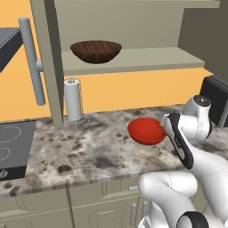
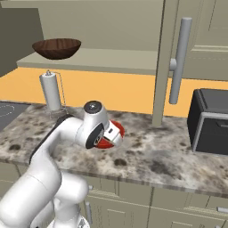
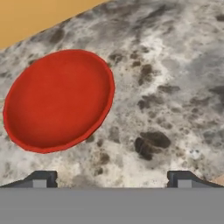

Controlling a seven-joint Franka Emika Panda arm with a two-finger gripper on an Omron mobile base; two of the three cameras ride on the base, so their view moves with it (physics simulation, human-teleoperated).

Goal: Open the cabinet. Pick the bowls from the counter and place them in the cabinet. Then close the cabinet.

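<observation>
The gripper [image 3: 112, 179] hovers over the counter [image 1: 89, 151] with fingers spread wide and empty, just beside the red bowl [image 3: 59, 99] (presumably lining up on its rim). The wooden bowl [image 1: 95, 51] sits on the open cabinet's shelf [image 1: 147, 58].

2 base views look forward and down from behind the arm, 1 from its left, 1 from its right; both share the counter [image 1: 89, 151], the open cabinet [image 1: 133, 60] shelf, the red bowl [image 1: 146, 131] and the paper towel holder [image 1: 73, 100]. Hand view sits close above the counter, facing down at the red bowl.
</observation>
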